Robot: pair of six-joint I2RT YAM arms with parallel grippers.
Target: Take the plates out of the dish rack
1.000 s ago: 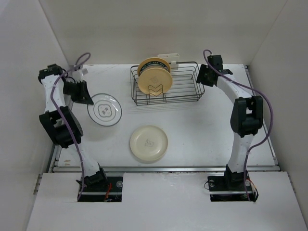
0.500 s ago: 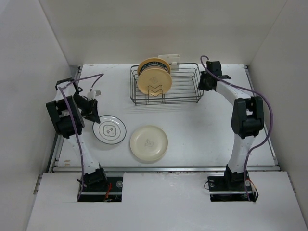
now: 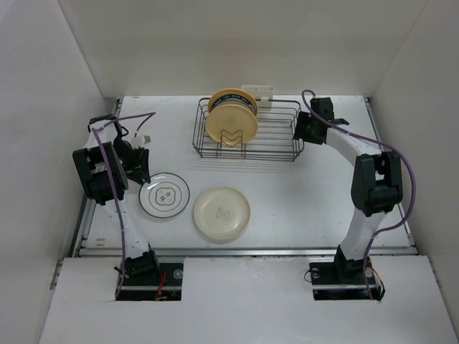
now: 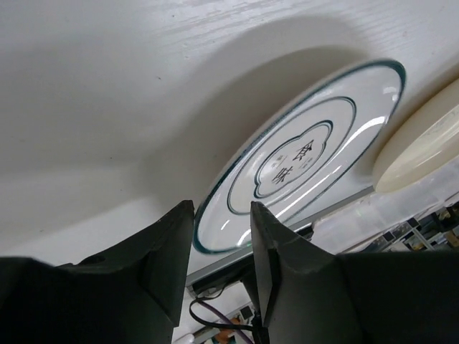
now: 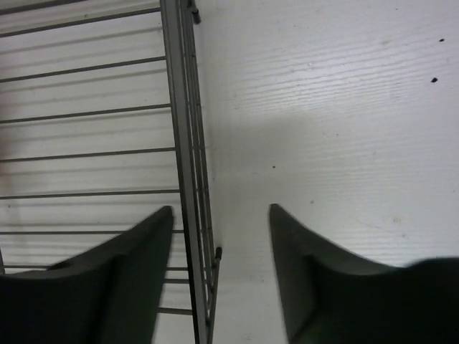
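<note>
The dish rack stands at the back middle. In its left part a yellow-orange plate stands upright, with another yellow-orange plate behind it. The white plate with thin black rim lies flat at the front left, beside the cream plate. My left gripper is open at that white plate's left rim; the plate lies just beyond the fingertips. My right gripper is open and straddles the rack's right end wall, one finger inside and one outside.
A small white block sits on the rack's far long side. The cream plate's edge shows at the right of the left wrist view. White walls enclose the table on the left, back and right. A metal rail runs along the near edge.
My left arm brought the black-rimmed plate forward and right, next to the cream plate, where it now lies still. My right gripper came down onto the rack's right end; the rack shifted slightly.
</note>
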